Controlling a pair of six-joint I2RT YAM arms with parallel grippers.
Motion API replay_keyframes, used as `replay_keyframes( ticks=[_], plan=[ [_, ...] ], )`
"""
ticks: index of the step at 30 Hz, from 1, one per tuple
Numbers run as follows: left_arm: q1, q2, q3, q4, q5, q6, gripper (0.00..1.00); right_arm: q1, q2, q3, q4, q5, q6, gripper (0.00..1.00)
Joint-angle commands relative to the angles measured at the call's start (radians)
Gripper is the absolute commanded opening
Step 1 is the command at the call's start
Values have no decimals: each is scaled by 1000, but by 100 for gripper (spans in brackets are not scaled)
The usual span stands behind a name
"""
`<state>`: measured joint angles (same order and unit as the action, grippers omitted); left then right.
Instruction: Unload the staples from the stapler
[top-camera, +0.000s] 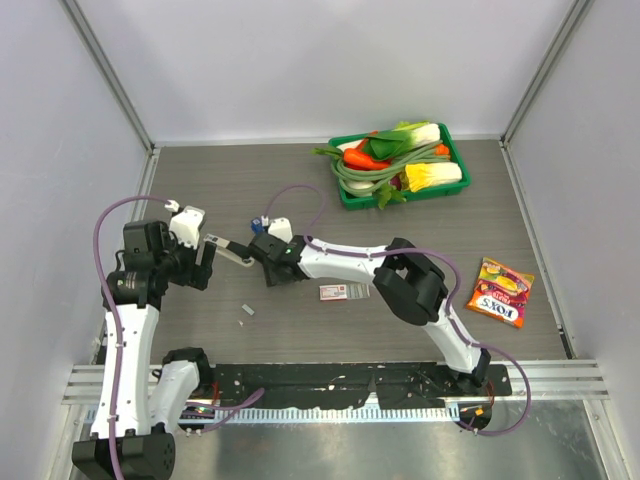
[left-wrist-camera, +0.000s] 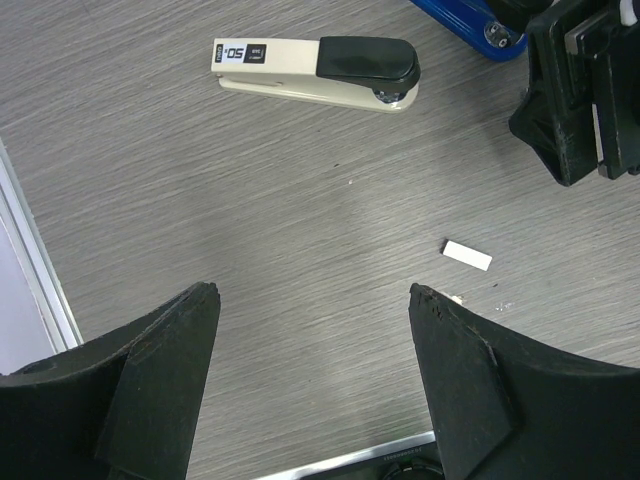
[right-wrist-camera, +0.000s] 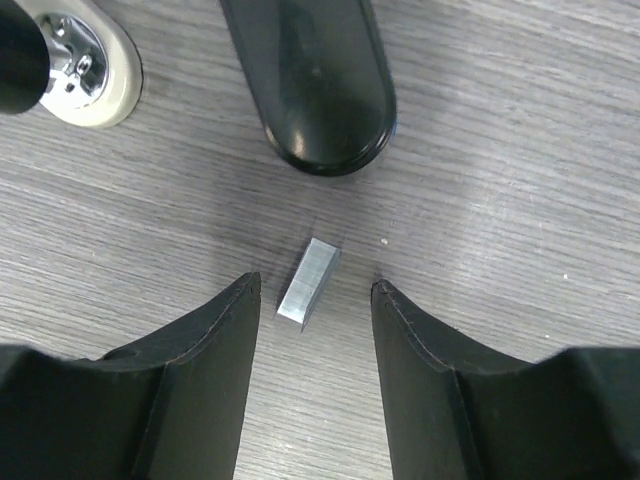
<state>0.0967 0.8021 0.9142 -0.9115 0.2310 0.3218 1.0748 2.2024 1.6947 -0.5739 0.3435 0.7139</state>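
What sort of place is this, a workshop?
Probably a robotics test booth: white walls box in one table, two arms bolted at its edge, props like a tray of toy vegetables.

Grey wood-grain tabletop (top-camera: 250, 180), walled on three sides. Directions are from the tabletop centre in the top view.

- 1 o'clock, far corner: green tray (top-camera: 346, 197) of toy vegetables.
- 4 o'clock, near the right edge: orange-red candy bag (top-camera: 500, 292), lying flat.
- Just off centre at 6 o'clock: flat white-and-red box (top-camera: 333, 291).
- 9 o'clock: cream stapler (left-wrist-camera: 300, 72) with a black cap, lying flat.
- Beside it at 10 o'clock: blue stapler (left-wrist-camera: 455, 18), mostly hidden.
- 8 o'clock, apart from both staplers: small pale strip (top-camera: 246, 310).

Right wrist view: short silver block of staples (right-wrist-camera: 308, 283) flat on the wood, at 6 o'clock of the stapler's rounded black end, near it but not touching.
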Motion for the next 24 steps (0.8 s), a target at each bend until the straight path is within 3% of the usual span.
replay_keyframes(
  ticks=[1, 24],
  plan=[
    [6, -17, 38, 3, -1, 11, 80, 27, 14, 56, -47, 57, 18, 52],
    [6, -34, 29, -4, -5, 20, 81, 30, 45, 100, -98, 55, -24, 18]
  ],
)
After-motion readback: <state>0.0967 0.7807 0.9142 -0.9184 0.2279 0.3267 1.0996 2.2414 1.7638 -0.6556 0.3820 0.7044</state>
